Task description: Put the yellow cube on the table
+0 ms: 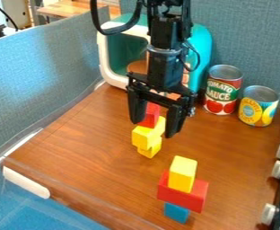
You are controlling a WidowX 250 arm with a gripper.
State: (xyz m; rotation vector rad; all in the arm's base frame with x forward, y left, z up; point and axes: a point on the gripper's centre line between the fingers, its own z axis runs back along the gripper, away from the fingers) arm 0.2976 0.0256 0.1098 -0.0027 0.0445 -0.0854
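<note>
Above the upper middle of the wooden table (76,134), the black gripper (153,128) hangs down from the arm with its two fingers spread well apart, open, nothing pinched between them that I can make out. From where I stand, a red block (150,115) shows in the gap, at the top of a small cluster of yellow pieces.

In that cluster is a long yellow block (143,137), resting on a lower yellow cube (150,150), with its end toward me and running back toward the cans. How the red one is held up back there, I can't tell.

Nearer to me stands a second stack: a yellow cube on a long red block (173,195), which lies crosswise over a blue block (177,212). Which yellow piece is the one meant, I can't say; the clearest cube sits atop the nearer stack.

Along the back there's a teal and white toy box (200,45) with an open front, and to its right a can with tomatoes on it (221,96) beside a shorter-looking yellow and blue can (257,108). White knobs (278,170) line the right edge, and a white handle (26,182) sits at the lower left.
</note>
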